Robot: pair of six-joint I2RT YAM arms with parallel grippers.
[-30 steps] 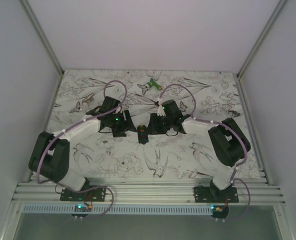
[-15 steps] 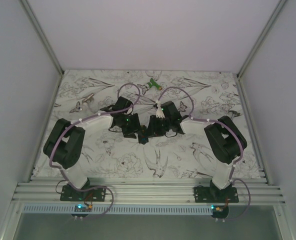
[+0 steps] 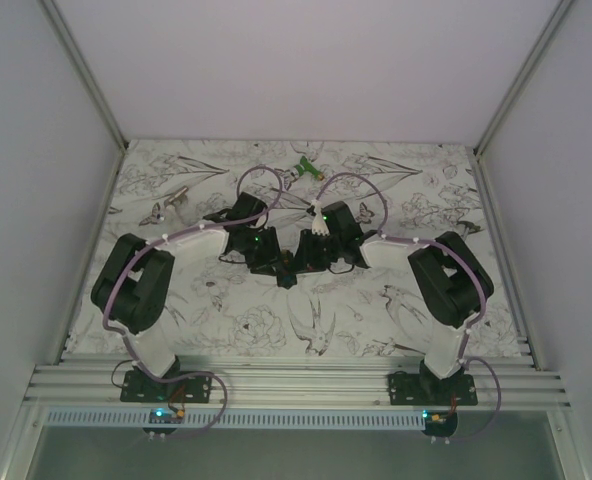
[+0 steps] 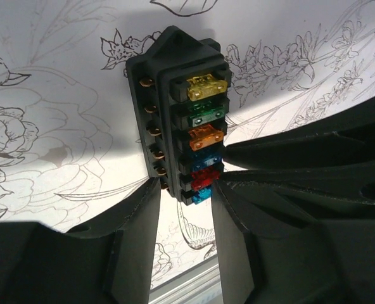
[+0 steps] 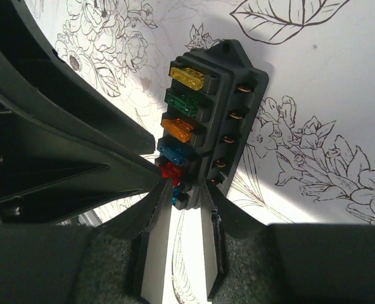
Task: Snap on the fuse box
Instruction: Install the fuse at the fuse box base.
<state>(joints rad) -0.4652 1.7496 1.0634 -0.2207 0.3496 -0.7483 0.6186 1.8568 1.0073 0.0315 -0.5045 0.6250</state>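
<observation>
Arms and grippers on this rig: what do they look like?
Left arm and right arm: black joint housings, white links, a purple cable looped along each, green light by the left wrist. Left gripper and right gripper: two black tapered fingers.

From above, the fuse box (image 3: 287, 276) is only partly hidden by the two grippers, and the green gadget (image 3: 306, 169) is too small to make out. In the wrist views the left fingers (image 4: 133, 228) and right fingers (image 5: 225, 218) cover its near end; whether they press it cannot be told.
</observation>
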